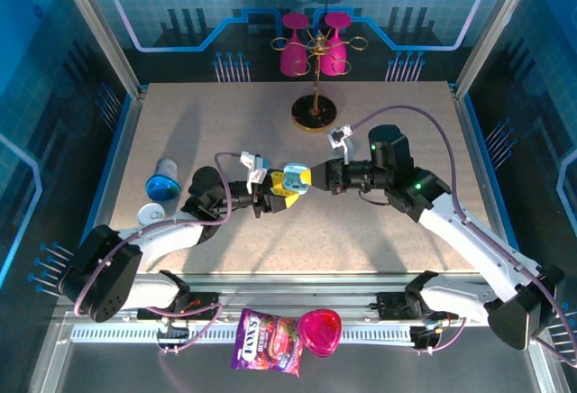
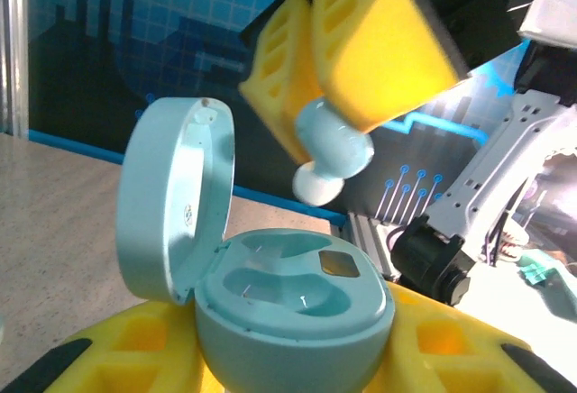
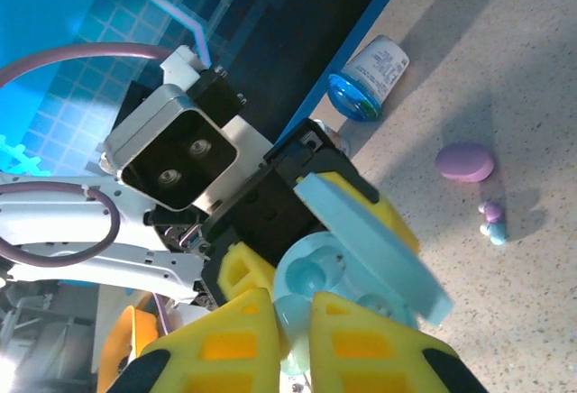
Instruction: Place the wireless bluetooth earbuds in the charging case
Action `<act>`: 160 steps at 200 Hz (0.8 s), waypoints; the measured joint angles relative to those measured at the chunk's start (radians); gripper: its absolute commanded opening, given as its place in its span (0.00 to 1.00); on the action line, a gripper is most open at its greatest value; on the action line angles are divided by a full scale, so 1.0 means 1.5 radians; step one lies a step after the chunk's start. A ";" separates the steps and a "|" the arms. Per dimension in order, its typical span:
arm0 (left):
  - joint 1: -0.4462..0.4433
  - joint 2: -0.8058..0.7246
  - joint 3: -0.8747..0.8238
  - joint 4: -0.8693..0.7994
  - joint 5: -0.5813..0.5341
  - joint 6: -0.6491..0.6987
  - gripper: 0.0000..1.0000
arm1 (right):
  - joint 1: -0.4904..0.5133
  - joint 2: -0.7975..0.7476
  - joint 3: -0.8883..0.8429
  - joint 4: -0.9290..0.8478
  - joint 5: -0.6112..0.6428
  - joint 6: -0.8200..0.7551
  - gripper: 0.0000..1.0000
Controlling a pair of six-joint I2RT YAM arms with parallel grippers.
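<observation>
Two hands meet: left hand (image 2: 288,370) clenched on open case (image 2: 297,339), sockets (image 2: 270,287) just below right hand (image 2: 329,118), which pinches pale earbud (image 2: 332,151) ready for seating.

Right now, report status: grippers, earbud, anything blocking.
Left gripper shut on open charging case. Right gripper shut on pale blue earbud, just above empty sockets. Nothing between them.

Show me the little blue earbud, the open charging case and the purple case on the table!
earbud (image 2: 334,145): left wrist view, on its rounded pale blue body.
charging case (image 2: 279,346): left wrist view, on the front of its lower half.
purple case (image 3: 465,161): right wrist view, on the middle of its top.
</observation>
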 measured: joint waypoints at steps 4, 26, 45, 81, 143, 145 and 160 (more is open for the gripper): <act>0.000 0.002 0.000 0.006 0.001 -0.002 0.31 | 0.000 0.002 0.001 -0.002 0.000 -0.001 0.10; 0.001 0.013 0.000 0.038 0.004 -0.020 0.31 | 0.001 0.014 0.004 -0.013 0.001 -0.010 0.10; 0.002 0.022 0.000 0.054 0.004 -0.031 0.31 | 0.002 0.018 0.004 -0.025 0.001 -0.017 0.10; 0.002 0.024 0.000 0.064 0.006 -0.031 0.31 | 0.004 0.019 0.015 -0.047 0.006 -0.025 0.10; 0.002 0.024 0.000 0.068 0.007 -0.031 0.31 | 0.011 0.032 0.045 -0.097 0.024 -0.032 0.20; 0.002 0.024 0.000 0.068 0.007 -0.031 0.31 | 0.011 0.032 0.045 -0.098 0.024 -0.033 0.20; 0.002 0.024 0.000 0.067 0.007 -0.031 0.31 | 0.016 0.035 0.050 -0.104 0.032 -0.033 0.26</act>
